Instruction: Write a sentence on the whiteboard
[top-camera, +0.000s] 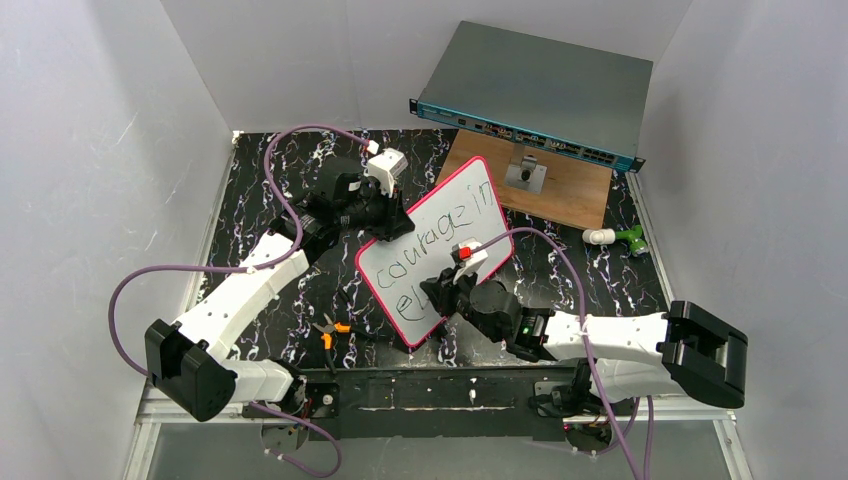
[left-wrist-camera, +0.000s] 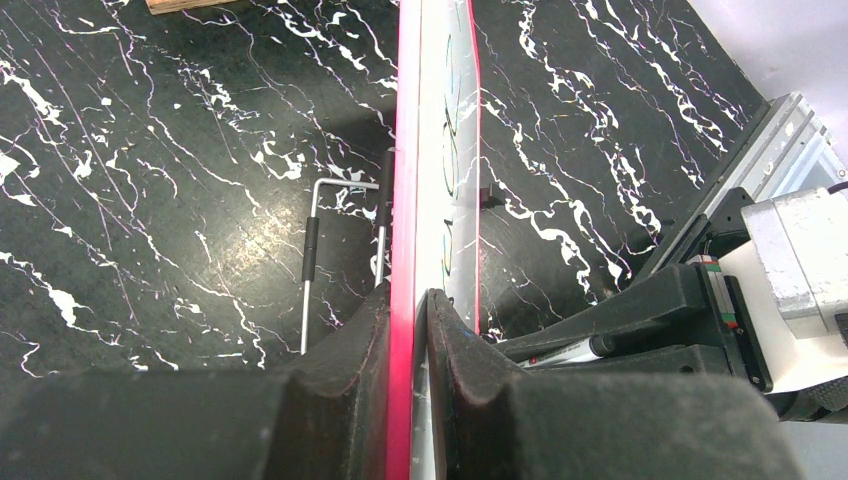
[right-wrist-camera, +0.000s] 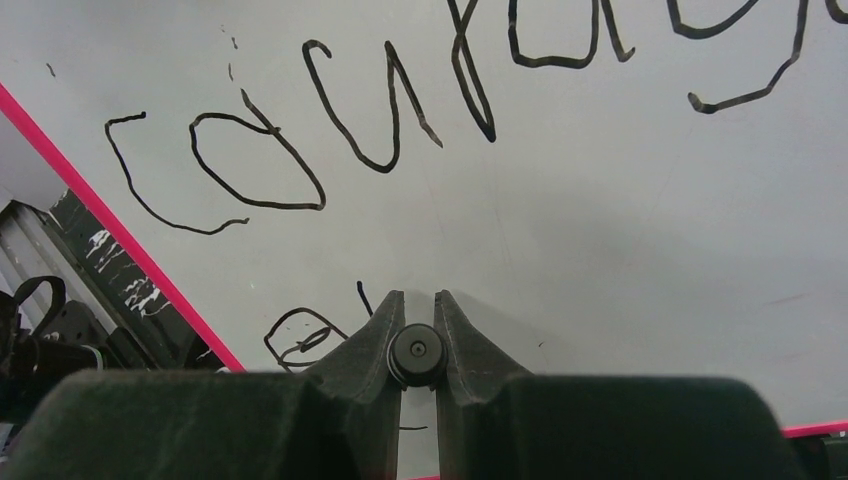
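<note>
The whiteboard (top-camera: 440, 235) with its pink-red frame is held tilted above the table. My left gripper (top-camera: 385, 222) is shut on its upper left edge; in the left wrist view the frame (left-wrist-camera: 405, 200) runs edge-on between the pads (left-wrist-camera: 408, 300). The sentence (top-camera: 432, 232) reads "courage in" on the top line, with an "e" and a stroke below. My right gripper (top-camera: 447, 293) is shut on a black marker (right-wrist-camera: 416, 352), seen end-on against the board (right-wrist-camera: 620, 230) just right of the "e" (right-wrist-camera: 300, 335). The marker also shows in the left wrist view (left-wrist-camera: 570, 351).
A grey-teal network switch (top-camera: 535, 95) rests at the back on a wooden board (top-camera: 570, 190). Orange-handled pliers (top-camera: 330, 330) lie near the front. A white and green object (top-camera: 617, 238) lies at right. A bent metal rod with black sleeves lies under the board.
</note>
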